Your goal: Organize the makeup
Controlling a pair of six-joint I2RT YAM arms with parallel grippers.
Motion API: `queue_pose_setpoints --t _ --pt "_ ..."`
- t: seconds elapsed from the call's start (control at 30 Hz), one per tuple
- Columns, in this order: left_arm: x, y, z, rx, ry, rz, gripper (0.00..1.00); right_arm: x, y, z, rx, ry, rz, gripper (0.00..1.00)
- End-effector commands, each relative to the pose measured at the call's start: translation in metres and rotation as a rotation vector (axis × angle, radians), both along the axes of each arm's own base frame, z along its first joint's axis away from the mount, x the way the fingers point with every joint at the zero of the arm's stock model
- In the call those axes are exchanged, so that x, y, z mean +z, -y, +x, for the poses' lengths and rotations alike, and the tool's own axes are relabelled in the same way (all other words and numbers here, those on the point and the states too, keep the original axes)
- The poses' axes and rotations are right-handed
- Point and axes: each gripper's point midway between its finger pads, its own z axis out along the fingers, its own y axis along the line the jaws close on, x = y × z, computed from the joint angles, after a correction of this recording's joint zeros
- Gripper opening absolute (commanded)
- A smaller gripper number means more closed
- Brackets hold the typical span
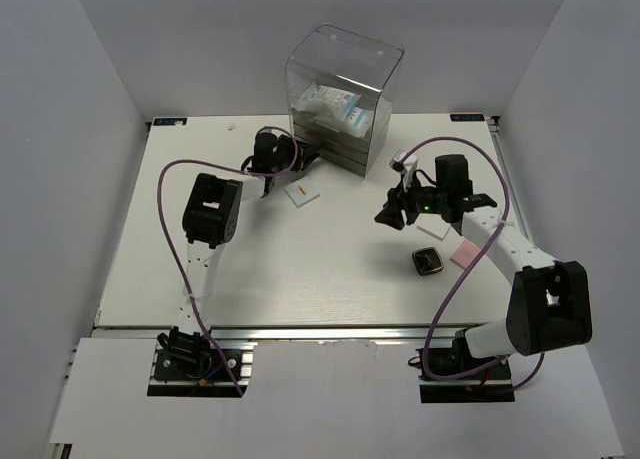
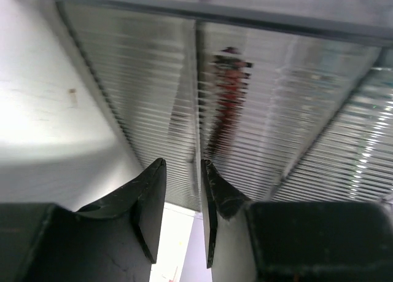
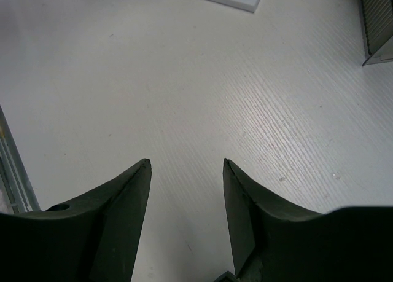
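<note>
Showing a two-arm makeup-sorting station, read from left to right. Left gripper (image 2: 183,162): black fingers slightly apart and clamped on nothing that can be seen, tips just in front of the ribbed drawer front of the tall clear plastic drawer box (image 1: 345,69). A vertical seam of that front runs down into the gap, which suggests the jaws are placed to work a drawer rather than to hold an item. Slim dark-red stick (image 2: 226,104): a blurred red streak behind the ribbed plastic, so judged already stowed in a drawer; whether one stick or two lies there cannot be told. Clear packets with white contents (image 1: 332,104): two, resting in the box's upper compartment above the drawers. Flat white square (image 1: 302,193): one, lying on the white table (image 1: 300,269) just in front of the box and near the left gripper, probably next in line. Right gripper (image 3: 186,161): jaws wide apart and empty, hovering over bare table between the box and the loose items, judged ready for a pick. Second white square (image 1: 431,230): one, partly hidden under the right wrist. Black gold-rimmed compact (image 1: 428,262): one, on the table beside the right forearm. Pink square (image 1: 466,253): one, just right of the compact, not yet sorted. Count: at least three items in the box, four on the table
</note>
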Motion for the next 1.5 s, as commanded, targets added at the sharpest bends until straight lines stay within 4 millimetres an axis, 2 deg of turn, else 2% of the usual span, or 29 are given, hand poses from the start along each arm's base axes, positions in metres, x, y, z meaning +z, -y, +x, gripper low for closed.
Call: queue_pose_setpoints --t 0.0,0.53,0.77,1.0,1.03,1.1,1.2,1.23,1.27,1.33,1.37,1.47 --pt "0.018 0.000 0.006 0.001 0.041 0.000 0.38 0.007 -0.003 0.002 0.018 0.023 0.013 0.56" --pt "0.009 0.003 0.013 0.049 0.054 0.023 0.38 0.007 -0.004 0.004 0.021 0.019 0.012 0.56" --pt "0.004 0.007 0.013 0.073 0.052 0.012 0.29 0.006 -0.004 0.003 0.023 0.016 0.011 0.57" --pt "0.006 0.009 0.016 0.103 0.066 0.013 0.11 0.007 -0.004 0.004 0.020 0.017 0.012 0.57" --pt "0.006 0.010 0.014 0.101 0.064 0.009 0.04 0.007 -0.004 0.004 0.020 0.018 0.012 0.57" --pt "0.006 0.008 0.012 0.105 0.065 0.004 0.00 0.006 -0.004 0.003 0.022 0.017 0.012 0.57" --pt "0.007 0.004 0.005 0.121 0.068 0.002 0.00 0.007 -0.003 0.003 0.020 0.017 0.012 0.57" --pt "0.013 0.002 0.003 0.128 0.079 -0.001 0.00 0.006 -0.004 0.002 0.022 0.015 0.011 0.57" --pt "0.007 -0.001 -0.001 0.130 0.067 0.005 0.00 0.006 -0.003 0.003 0.019 0.015 0.010 0.57" --pt "0.014 -0.003 -0.005 0.137 0.083 0.000 0.00 0.005 -0.004 0.002 0.022 0.014 0.011 0.57" --pt "0.009 -0.005 -0.010 0.137 0.071 0.003 0.00 0.005 -0.004 0.001 0.022 0.014 0.011 0.57" --pt "0.018 -0.007 -0.016 0.136 0.089 -0.005 0.00 0.005 -0.003 0.001 0.019 0.012 0.010 0.57"
